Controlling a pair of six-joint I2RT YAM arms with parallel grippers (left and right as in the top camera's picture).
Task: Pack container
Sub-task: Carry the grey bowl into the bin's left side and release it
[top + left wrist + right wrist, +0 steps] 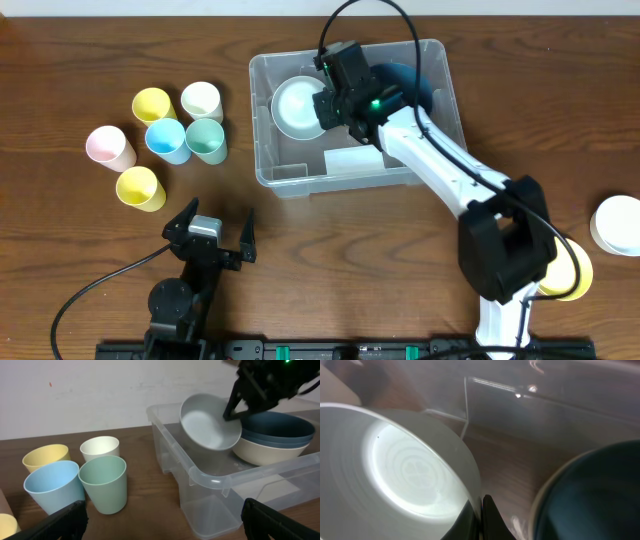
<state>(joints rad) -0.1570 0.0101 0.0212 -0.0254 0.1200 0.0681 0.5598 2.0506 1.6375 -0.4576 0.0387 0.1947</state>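
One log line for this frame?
right hand shut on pale bowl rim | pale bowl tilted in container beside stacked bowls | left hand open, empty, near cups

On the worktop a green cup stands; blue cup just left of it, cream cup just behind, pink cup further left.

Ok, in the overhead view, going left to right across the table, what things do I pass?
pink cup → light blue cup → green cup → container → pale bowl inside it → dark blue bowl inside it → white bowl at the right edge
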